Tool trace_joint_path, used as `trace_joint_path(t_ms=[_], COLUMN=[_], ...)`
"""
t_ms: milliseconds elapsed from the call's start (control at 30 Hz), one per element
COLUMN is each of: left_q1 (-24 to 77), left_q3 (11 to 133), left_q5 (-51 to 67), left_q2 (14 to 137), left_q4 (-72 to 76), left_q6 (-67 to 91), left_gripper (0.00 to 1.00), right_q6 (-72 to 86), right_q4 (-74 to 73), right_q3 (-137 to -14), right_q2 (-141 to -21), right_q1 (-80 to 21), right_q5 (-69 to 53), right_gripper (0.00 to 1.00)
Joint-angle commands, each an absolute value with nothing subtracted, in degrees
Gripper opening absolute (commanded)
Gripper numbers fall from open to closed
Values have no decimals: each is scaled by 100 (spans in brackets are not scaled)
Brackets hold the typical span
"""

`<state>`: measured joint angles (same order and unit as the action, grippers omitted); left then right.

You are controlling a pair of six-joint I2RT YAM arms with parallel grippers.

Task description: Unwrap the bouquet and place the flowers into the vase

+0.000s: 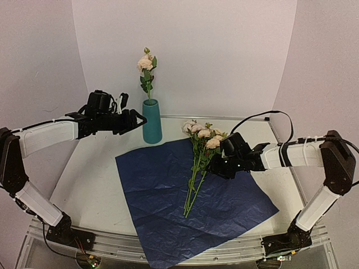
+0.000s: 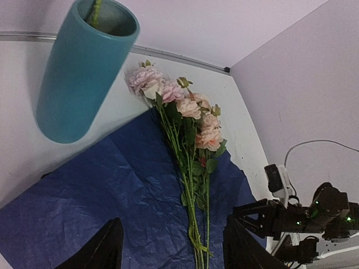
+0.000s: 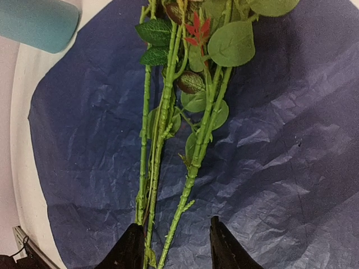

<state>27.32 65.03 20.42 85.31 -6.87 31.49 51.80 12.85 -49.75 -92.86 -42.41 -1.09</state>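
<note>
Top external view: the vase (image 1: pixel 152 123) stands upright on the table (image 1: pixel 90 179) at about 11 o'clock from the middle of the spread blue paper (image 1: pixel 168 207), just off the sheet's far edge; one pale pink flower (image 1: pixel 146 64) rises from its mouth, well above the rim. A bunch of loose flowers (image 1: pixel 197 168) lies flat on the paper, with its blooms towards 12 o'clock and its green stems running down towards 6 o'clock.

The left end effector (image 1: pixel 139 120) hangs in the air just beside the vase, at its 9 o'clock; in the left wrist view its fingers (image 2: pixel 106 249) stand wide apart with nothing between them, and the vase and the bunch lie beyond them.

The right end effector (image 1: pixel 216 165) sits low over the bunch, at the 3 o'clock side of the stems; the right wrist view shows its fingers (image 3: pixel 132 246) partly apart, straddling the lower stems; the 9 o'clock finger is right against them, with a gap on the other side; no grip shows.
</note>
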Motion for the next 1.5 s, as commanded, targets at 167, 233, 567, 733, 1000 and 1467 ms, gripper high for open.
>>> trace_joint_path(t_ms=[167,233,567,733,1000,1467], left_q1=[2909,2913,2905,2909,2909,2909], left_q3=[6433,6442,6411,6357,6319,6322], left_q5=[2208,2227,2168,2106,2016,1940], left_q2=[8262,8254,8212,8133,8029,8028], left_q4=[-546,-539,-545,-558,-622,-668], left_q6=[3216,3195,3064,2959,2842,2874], left_gripper=[62,62,62,62,62,62], right_q6=[5601,5623,5773,5871,6041,6317], right_q4=[1233,1334,1477,1463,1332,895], right_q3=[-5290,-5303,-5473,-5609,-5765,-5107], right_q2=[-9873,-9993,-10431,-10647,-10846,-9124], right_q1=[-4236,-4236,-4236,-4237,-4240,-4236], right_q5=[-345,-462,-531,-396,-220,1354], right_gripper=[42,42,42,41,22,3])
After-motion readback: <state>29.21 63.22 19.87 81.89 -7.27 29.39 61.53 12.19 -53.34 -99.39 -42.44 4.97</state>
